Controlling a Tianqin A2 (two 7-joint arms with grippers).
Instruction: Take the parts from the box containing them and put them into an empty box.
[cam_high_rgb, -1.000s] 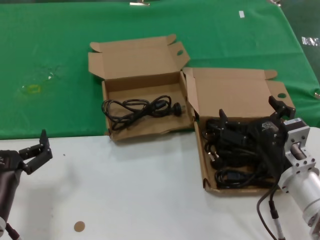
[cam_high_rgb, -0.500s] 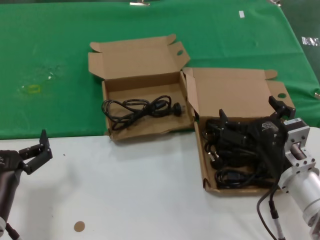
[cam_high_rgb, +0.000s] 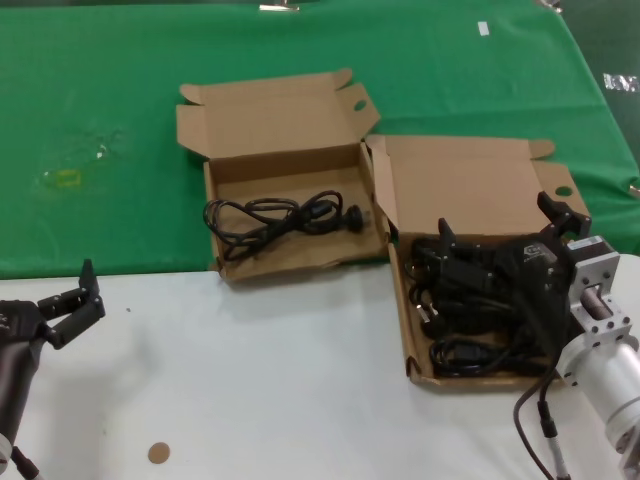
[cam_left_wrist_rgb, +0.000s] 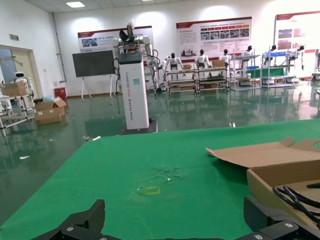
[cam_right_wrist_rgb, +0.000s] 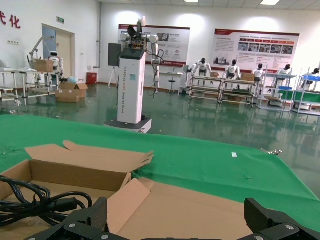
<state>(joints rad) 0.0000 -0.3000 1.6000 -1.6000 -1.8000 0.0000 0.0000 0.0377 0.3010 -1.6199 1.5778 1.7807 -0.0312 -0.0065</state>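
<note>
The box containing the parts (cam_high_rgb: 405, 330) stands at the right, lid open, with a tangled pile of black power cords (cam_high_rgb: 470, 330) in it. My right gripper (cam_high_rgb: 497, 225) hovers open just above that pile, holding nothing; in the right wrist view the gripper (cam_right_wrist_rgb: 176, 210) faces the open lid (cam_right_wrist_rgb: 200, 210). The other box (cam_high_rgb: 290, 262), with a wavy front wall, sits left of it and holds one coiled cord (cam_high_rgb: 280, 215), whose coil (cam_right_wrist_rgb: 40, 202) also shows there. My left gripper (cam_high_rgb: 70, 300) waits open at the near left over the white table; in its own view the gripper (cam_left_wrist_rgb: 175, 212) is empty.
Green cloth (cam_high_rgb: 100, 100) covers the far half of the table and white surface (cam_high_rgb: 250, 380) the near half. A small brown disc (cam_high_rgb: 158, 452) lies near the front edge. A yellowish mark (cam_high_rgb: 65, 178) sits on the cloth at the left.
</note>
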